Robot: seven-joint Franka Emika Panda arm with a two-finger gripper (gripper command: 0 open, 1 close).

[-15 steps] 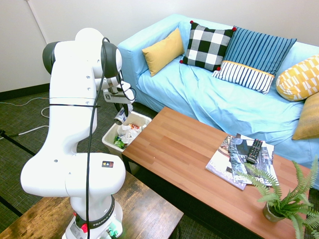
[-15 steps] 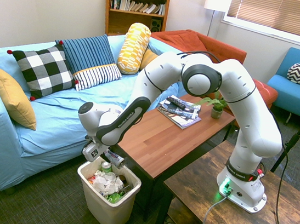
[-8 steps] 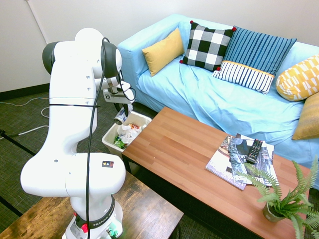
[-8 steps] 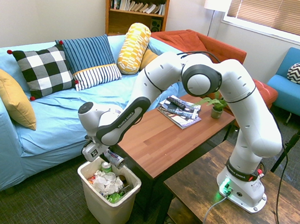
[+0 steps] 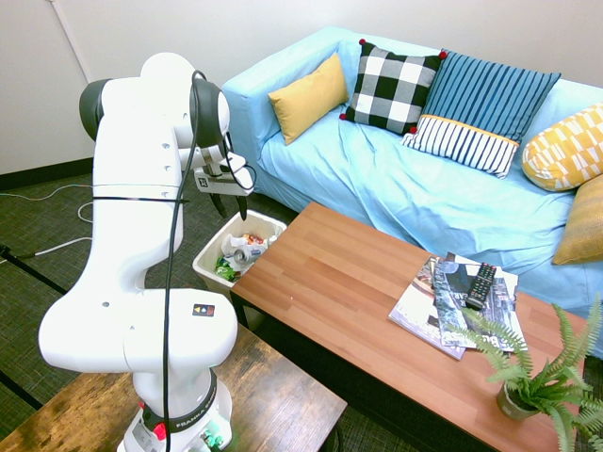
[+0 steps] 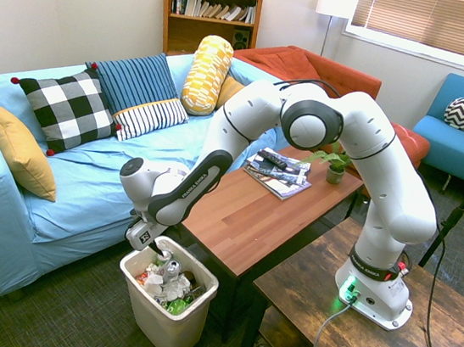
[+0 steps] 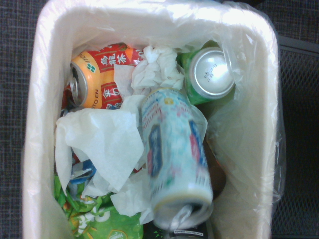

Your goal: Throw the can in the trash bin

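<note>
Wrist view: the slim white-and-blue can (image 7: 172,149) lies on crumpled tissue (image 7: 99,144) inside the cream plastic trash bin (image 7: 37,124), between an orange can (image 7: 94,74) and a green one (image 7: 209,74). Above, the gripper (image 6: 150,247) hangs with jaws spread, empty; a wooden table (image 6: 253,210) stands beside the bin.

Count taken from all three views. One trash bin (image 5: 209,260). Inside it, three drink cans: the white-and-blue can (image 7: 172,149), one orange can (image 7: 94,74), one green can (image 7: 207,74). Crumpled tissues (image 7: 99,144) appear to number at least two; overlap prevents a firm figure. One gripper (image 5: 229,206). Sofa cushions (image 5: 396,87): six visible.
</note>
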